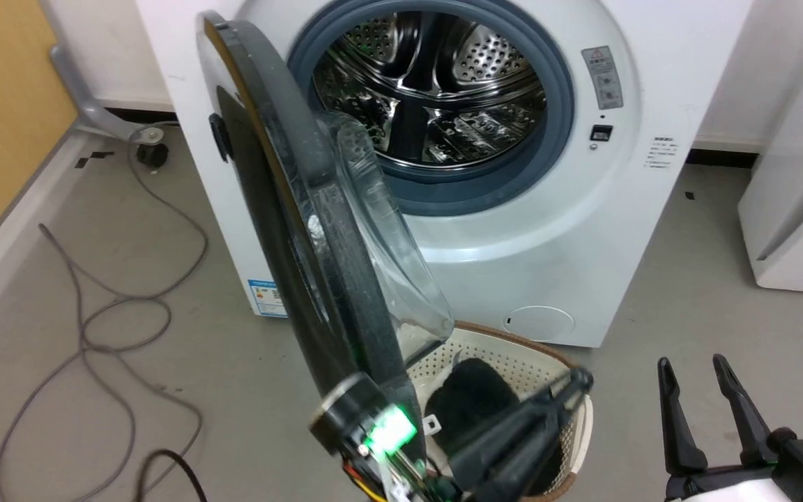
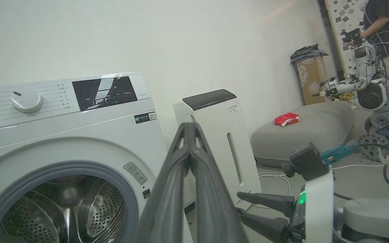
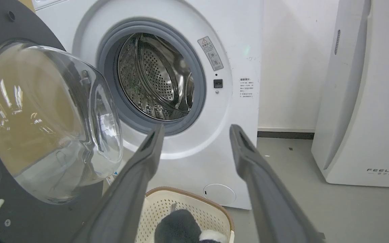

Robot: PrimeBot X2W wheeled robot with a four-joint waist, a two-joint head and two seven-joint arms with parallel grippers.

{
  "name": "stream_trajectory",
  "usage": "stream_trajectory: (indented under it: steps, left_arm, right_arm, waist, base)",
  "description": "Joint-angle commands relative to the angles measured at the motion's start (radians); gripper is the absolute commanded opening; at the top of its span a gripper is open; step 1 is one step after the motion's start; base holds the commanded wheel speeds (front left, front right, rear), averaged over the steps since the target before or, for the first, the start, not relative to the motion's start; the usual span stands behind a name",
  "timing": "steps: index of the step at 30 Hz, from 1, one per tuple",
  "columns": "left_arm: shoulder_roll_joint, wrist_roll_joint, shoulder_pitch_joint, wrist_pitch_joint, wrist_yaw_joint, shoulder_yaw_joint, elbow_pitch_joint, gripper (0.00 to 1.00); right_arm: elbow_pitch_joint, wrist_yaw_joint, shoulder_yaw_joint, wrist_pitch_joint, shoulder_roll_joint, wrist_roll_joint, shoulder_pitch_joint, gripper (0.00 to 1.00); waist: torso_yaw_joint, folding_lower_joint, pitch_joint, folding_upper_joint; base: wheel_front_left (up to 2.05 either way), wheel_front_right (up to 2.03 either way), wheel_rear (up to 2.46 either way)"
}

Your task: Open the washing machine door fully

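1. The left gripper (image 1: 576, 383) is clenched, its two fingers pressed flat together with nothing between them; in the left wrist view (image 2: 189, 130) they point toward the washer (image 2: 79, 135) and the white appliance (image 2: 214, 135) beside it
2. Its fingers slant out over the basket (image 1: 506, 355), which holds a dark plush toy and stands just in front of the washer
3. The right gripper (image 1: 693, 362) is spread wide and holds nothing; it hangs over bare floor (image 1: 652, 300) at the lower right, well apart from the door (image 1: 283, 209)
4. The door stands out roughly square to the washer front, hinged on its left side, with its rim turned toward the head camera and its glass bowl facing right
5. The door's lower edge ends just beside the left arm's wrist; contact cannot be told, and the left fingers lie on the glass side
6. In the right wrist view the door (image 3: 46, 118) is left of the fingers, and the drum opening (image 3: 154, 77) lies ahead
7. Left of the door, cables (image 1: 95, 314) trail across the floor
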Motion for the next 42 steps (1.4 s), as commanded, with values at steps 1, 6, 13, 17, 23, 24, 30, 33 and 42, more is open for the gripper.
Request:
stream_trajectory:
  steps: [1,6,13,17,23,24,30,33,42]
  left_arm:
    - [0.006,0.002,0.021,-0.004,-0.004,-0.014,0.016,0.00]
    - [0.009,-0.006,0.058,-0.004,0.007,-0.044,0.076,0.00]
    - [0.025,-0.027,0.094,-0.004,0.045,-0.025,0.213,0.00]
    - [0.025,-0.040,0.097,-0.004,0.067,-0.002,0.278,0.00]
    - [0.023,-0.055,0.103,-0.004,0.099,0.032,0.336,0.00]
    - [0.023,-0.057,0.104,-0.004,0.102,0.035,0.340,0.00]
    - [0.021,-0.063,0.108,-0.004,0.114,0.049,0.346,0.00]
    - [0.023,-0.065,0.110,-0.004,0.114,0.053,0.347,0.00]
    - [0.025,-0.066,0.121,-0.004,0.117,0.054,0.334,0.00]
  right_arm:
    - [0.002,0.001,-0.004,-0.004,0.004,0.005,0.021,1.00]
    - [0.008,0.001,-0.005,-0.004,0.004,0.005,0.021,1.00]
    - [0.020,0.001,-0.005,-0.004,0.004,0.004,0.014,1.00]
    - [0.024,0.001,-0.005,-0.004,0.004,0.002,0.011,1.00]
    - [0.027,0.001,-0.008,-0.004,0.004,-0.004,0.007,1.00]
    - [0.027,0.001,-0.008,-0.004,0.004,-0.004,0.007,1.00]
    - [0.029,0.001,-0.007,-0.004,0.004,-0.006,0.005,1.00]
    - [0.031,0.001,-0.001,-0.004,0.004,-0.006,0.003,1.00]
    - [0.032,0.001,0.003,-0.004,0.004,-0.004,0.005,1.00]
  waist:
    - [0.008,0.0000,0.002,0.0000]
    - [0.025,0.0000,0.008,0.0000]
    - [0.047,0.0000,0.018,0.0000]
    - [0.054,0.0000,0.026,0.0000]
    - [0.068,0.0000,0.038,0.0000]
    - [0.072,0.0000,0.039,0.0000]
    - [0.105,0.0000,0.048,0.0000]
    - [0.127,0.0000,0.051,0.0000]
    - [0.210,0.0000,0.059,0.0000]
  base:
    - [0.00,0.00,0.00]
    - [0.00,0.00,0.00]
    - [0.00,0.00,0.00]
    - [0.00,0.00,0.00]
    - [0.00,0.00,0.00]
    - [0.00,0.00,0.00]
    - [0.00,0.00,0.00]
    - [0.00,0.00,0.00]
    - [0.00,0.00,0.00]
